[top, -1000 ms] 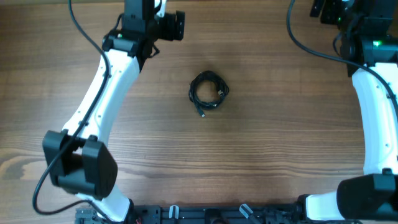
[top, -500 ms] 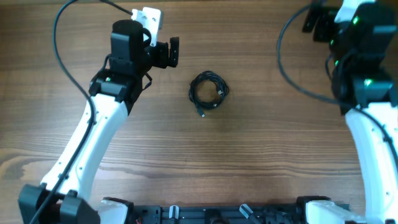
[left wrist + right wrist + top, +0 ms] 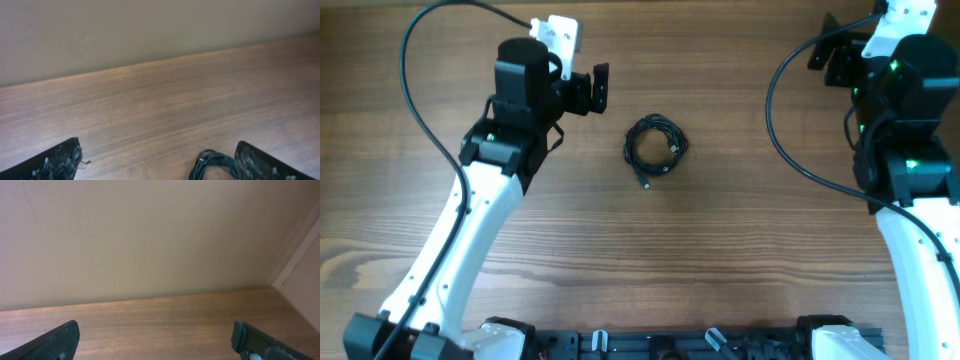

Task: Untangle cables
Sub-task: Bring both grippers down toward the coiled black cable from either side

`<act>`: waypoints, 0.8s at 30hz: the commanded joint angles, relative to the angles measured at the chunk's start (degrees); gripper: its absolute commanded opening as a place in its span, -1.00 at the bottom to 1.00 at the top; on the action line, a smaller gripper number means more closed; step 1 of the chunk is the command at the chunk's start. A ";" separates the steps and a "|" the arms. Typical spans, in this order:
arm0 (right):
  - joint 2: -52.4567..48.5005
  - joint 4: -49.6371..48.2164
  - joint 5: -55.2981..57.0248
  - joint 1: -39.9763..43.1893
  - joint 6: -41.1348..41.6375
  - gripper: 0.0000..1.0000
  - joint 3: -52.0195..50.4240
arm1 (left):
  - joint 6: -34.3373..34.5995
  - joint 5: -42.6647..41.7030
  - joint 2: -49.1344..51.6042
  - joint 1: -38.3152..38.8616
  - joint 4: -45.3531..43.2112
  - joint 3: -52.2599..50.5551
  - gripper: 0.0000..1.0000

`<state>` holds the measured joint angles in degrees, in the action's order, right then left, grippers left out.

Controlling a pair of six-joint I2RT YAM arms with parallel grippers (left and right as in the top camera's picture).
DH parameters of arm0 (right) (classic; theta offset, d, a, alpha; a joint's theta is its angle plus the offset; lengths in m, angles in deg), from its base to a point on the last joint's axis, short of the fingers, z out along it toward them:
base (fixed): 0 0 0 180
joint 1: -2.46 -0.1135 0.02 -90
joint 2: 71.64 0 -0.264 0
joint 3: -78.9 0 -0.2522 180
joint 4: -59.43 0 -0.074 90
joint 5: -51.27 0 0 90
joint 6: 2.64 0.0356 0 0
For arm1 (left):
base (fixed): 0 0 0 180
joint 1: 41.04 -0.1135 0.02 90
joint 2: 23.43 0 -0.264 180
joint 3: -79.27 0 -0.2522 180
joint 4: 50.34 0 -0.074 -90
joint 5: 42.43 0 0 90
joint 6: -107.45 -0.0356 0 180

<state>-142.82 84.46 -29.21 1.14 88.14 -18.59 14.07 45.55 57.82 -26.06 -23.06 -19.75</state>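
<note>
The cables (image 3: 656,145) lie as one small black coil in the middle of the wooden table, with a plug end sticking out at the lower left of the coil. My left gripper (image 3: 601,88) hangs open to the upper left of the coil, apart from it. In the left wrist view the cables (image 3: 212,165) show at the bottom edge, beside the right finger, and the left gripper (image 3: 160,165) holds nothing. My right gripper (image 3: 828,55) is open far to the upper right; in its own view the right gripper (image 3: 157,342) has only bare wood between its wide fingers.
The table (image 3: 720,240) is brown wood. A beige wall (image 3: 150,240) rises behind its far edge. Thick black arm cables loop above both arms. A black rail (image 3: 660,345) with clips runs along the near edge between the arm bases.
Both arms have swung their upper links downward in the overhead view. The left gripper has dropped from the top edge closer to the coil. The coil has not moved.
</note>
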 commanded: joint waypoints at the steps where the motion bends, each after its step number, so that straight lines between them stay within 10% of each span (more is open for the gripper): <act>1: 2.54 -2.12 1.29 -0.74 1.07 1.00 -4.39 | -0.07 -0.39 -4.74 0.17 -3.61 -6.58 0.98; 24: 3.37 1.79 3.54 -3.32 7.54 1.00 -7.17 | 14.08 -0.09 -9.27 0.17 -10.88 -14.60 1.00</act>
<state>-138.53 84.96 -26.59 -1.90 91.94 -25.19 22.44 45.57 49.69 -26.04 -34.01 -33.80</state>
